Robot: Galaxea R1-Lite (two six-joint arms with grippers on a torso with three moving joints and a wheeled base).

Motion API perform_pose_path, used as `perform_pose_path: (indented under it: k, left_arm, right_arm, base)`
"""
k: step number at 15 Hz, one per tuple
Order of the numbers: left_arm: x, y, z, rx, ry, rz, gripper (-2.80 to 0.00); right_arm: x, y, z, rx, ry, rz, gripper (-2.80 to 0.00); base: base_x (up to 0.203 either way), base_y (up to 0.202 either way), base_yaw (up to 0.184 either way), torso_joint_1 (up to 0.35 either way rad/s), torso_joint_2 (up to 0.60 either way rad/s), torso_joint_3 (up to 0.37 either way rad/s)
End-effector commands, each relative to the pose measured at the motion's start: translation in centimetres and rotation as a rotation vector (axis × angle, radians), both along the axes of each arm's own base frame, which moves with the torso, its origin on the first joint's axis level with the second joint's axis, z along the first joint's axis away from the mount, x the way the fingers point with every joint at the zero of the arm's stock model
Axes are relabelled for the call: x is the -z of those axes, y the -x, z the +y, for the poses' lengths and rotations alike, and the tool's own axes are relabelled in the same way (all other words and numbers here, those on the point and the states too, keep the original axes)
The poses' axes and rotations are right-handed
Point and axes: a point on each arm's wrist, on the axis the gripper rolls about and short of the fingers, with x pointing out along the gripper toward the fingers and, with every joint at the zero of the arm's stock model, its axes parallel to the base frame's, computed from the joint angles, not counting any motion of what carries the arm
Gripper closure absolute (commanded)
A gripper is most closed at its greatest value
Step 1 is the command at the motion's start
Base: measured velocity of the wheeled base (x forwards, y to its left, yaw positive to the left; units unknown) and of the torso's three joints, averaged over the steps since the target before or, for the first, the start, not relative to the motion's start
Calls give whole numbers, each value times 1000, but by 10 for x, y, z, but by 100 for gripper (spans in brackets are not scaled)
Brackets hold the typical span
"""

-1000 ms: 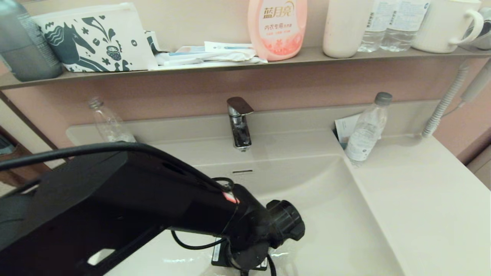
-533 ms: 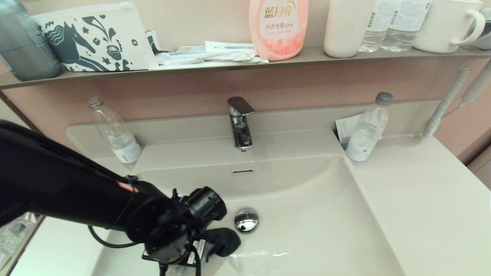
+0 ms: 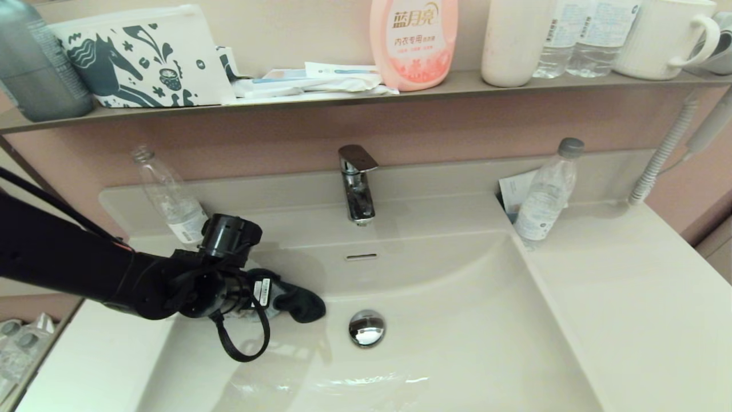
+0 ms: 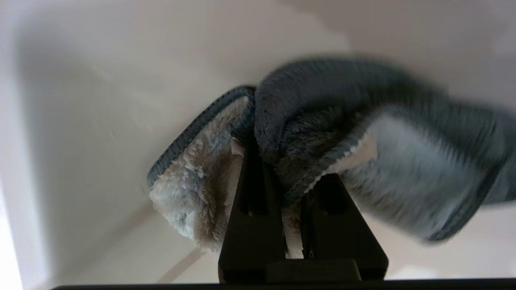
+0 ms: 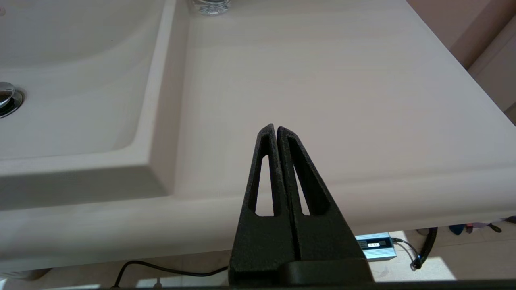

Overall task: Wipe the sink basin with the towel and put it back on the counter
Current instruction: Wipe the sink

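Note:
My left gripper [image 3: 273, 297] is down in the cream-white sink basin [image 3: 457, 343], at its left side, shut on the fluffy teal-grey and pale towel [image 3: 300, 303]. The towel hangs bunched over the fingers, so the tips are hidden, and it trails toward the chrome drain plug [image 3: 366, 328]. Close up, the towel [image 4: 322, 133] is pinched between the two black fingers [image 4: 252, 225] against the basin wall [image 4: 100, 80]. My right gripper [image 5: 275, 128] is shut and empty, parked before the front edge of the counter [image 5: 342, 80], right of the basin; it is outside the head view.
A chrome faucet [image 3: 357, 183] stands behind the basin above the overflow slot [image 3: 361, 256]. Clear bottles stand on the counter at back left [image 3: 168, 197] and back right [image 3: 546, 191]. The shelf above carries a horse-print pouch [image 3: 137, 57], a pink bottle [image 3: 413, 43] and cups.
My left arm has swung left and back across the basin with the towel, from in front of the drain to the left wall, uncovering the drain plug.

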Motion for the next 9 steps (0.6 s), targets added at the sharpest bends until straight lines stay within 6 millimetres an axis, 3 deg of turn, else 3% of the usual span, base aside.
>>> perform_pose_path:
  k: [1,6,9]
  left_arm:
    - [-3,-11,7,-17,14,-40,0]
    - [0,-12,21,-29,-4,-24,0]
    - [-19,-14,40,-36,-47,-73,0]
  right_arm:
    - [0,0,0,-1,0,1,0]
    - [0,0,0,-1,0,1,0]
    - [0,0,0,-1,0,1,0]
  base:
    - [0,0,0,0,0,0]
    - [0,0,0,0,0,0]
    - [0,0,0,0,0,0]
